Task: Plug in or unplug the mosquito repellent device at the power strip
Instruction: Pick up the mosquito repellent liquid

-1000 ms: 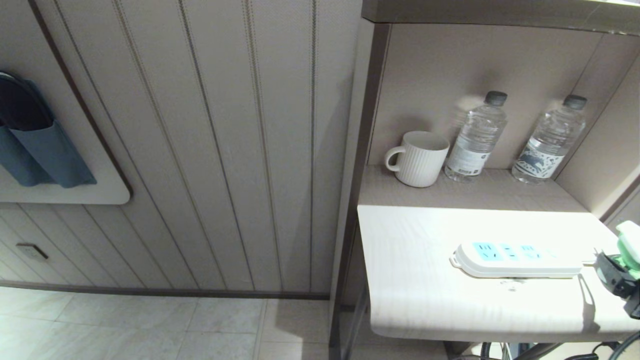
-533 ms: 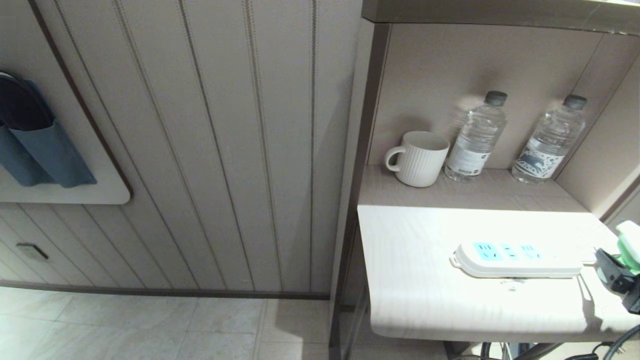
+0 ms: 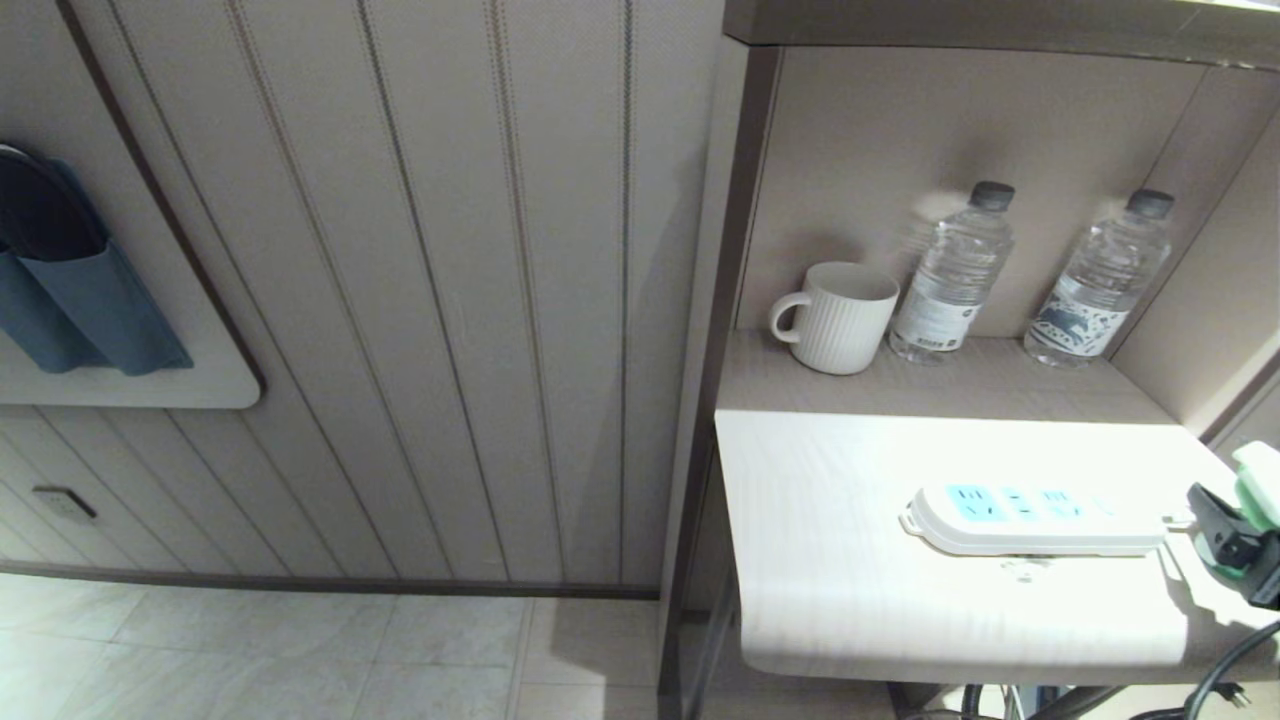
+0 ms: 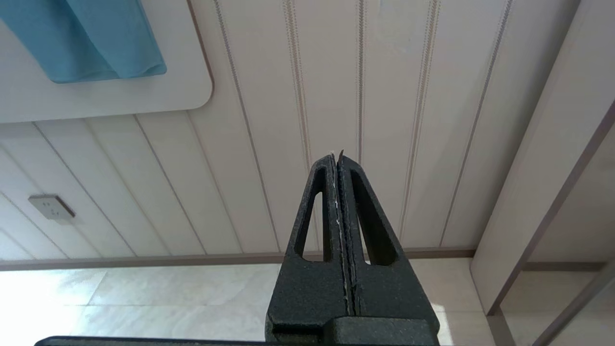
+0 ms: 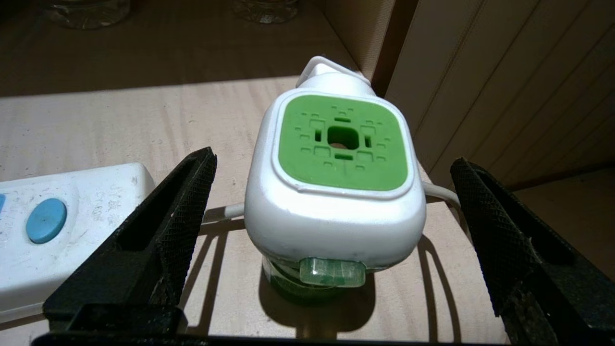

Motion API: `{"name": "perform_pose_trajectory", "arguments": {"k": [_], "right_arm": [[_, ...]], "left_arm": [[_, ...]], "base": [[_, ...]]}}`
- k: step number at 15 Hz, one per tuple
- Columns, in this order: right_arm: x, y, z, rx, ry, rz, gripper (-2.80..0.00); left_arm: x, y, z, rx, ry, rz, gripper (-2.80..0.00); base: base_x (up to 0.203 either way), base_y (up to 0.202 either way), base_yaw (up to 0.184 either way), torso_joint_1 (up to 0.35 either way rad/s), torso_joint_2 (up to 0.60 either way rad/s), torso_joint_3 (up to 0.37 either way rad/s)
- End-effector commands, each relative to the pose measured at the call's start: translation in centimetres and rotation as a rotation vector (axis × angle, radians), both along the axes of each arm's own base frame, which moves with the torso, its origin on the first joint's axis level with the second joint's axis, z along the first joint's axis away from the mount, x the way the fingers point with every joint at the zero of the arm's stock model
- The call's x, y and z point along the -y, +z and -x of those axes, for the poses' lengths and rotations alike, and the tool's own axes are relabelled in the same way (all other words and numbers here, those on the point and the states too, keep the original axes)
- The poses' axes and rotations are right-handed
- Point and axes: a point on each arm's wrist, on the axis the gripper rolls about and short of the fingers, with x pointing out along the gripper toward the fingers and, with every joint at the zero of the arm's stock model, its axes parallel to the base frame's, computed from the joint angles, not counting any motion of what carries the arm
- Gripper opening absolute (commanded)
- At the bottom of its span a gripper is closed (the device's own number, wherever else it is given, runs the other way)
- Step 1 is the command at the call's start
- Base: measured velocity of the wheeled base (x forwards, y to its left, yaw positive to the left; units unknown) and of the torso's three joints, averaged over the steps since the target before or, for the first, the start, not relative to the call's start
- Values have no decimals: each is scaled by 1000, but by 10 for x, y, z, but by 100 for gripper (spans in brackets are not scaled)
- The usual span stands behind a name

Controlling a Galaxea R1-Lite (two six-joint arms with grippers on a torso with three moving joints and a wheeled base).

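White and green, the mosquito repellent device [image 5: 335, 192] stands unplugged on the pale wooden tabletop [image 3: 850, 600], just beside the cord end of the power strip [image 3: 1030, 520]. Around it, the right gripper [image 5: 331, 216] is spread wide, one finger on each side, neither touching and nothing held. This looks like the approach before a grasp; next the fingers must close squarely on the white head. Away from the strip, the left gripper [image 4: 339, 166] is parked, pressed together and empty.

A white ribbed mug [image 3: 842, 317] stands on the shelf [image 3: 960, 385] behind the worktop [image 3: 830, 560], with two clear water bottles [image 3: 950, 275] to its right. Blue cloth [image 3: 85, 290] hangs on the panelled wall [image 3: 450, 300], above a wall socket [image 3: 62, 502].
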Motion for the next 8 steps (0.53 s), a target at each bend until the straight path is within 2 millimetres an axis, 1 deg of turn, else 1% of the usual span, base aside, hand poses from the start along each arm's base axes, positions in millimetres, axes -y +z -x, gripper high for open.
{"name": "perform_pose_trajectory", "arguments": {"k": [1, 8], "right_arm": [[1, 0, -3, 8, 1, 5, 0], [1, 1, -3, 20, 34, 12, 0]], "left_arm": [[0, 0, 0, 1, -1, 0, -280], [0, 0, 0, 1, 0, -1, -280]], "base": [[0, 0, 0, 0, 0, 0], [0, 0, 0, 0, 0, 0]]}}
